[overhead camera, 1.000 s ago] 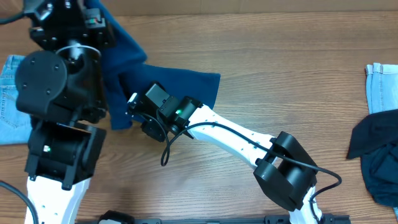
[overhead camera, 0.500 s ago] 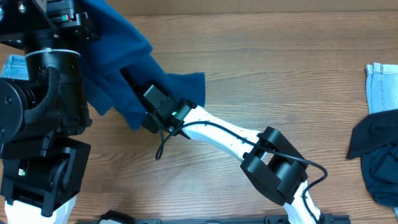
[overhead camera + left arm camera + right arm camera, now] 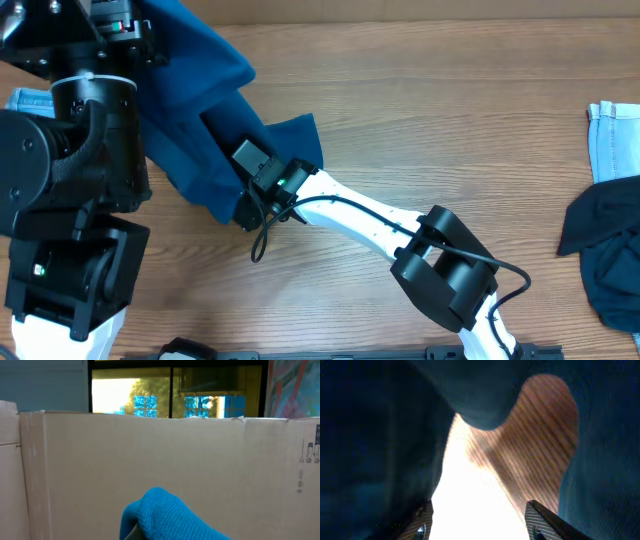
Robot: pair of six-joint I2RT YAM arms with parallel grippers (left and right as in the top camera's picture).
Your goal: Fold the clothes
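Deeper under the hanging blue shirt [image 3: 215,90] than a second ago, my right gripper [image 3: 480,527] spreads its fingers [image 3: 540,522] apart over the table [image 3: 450,110], with cloth on both sides. My left gripper [image 3: 135,25], clamped on the shirt's bunched top, holds it lifted at far left.

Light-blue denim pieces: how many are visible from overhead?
2. The left denim piece is mostly hidden by the left arm; the right denim piece is cut by the frame. Others may be hidden.
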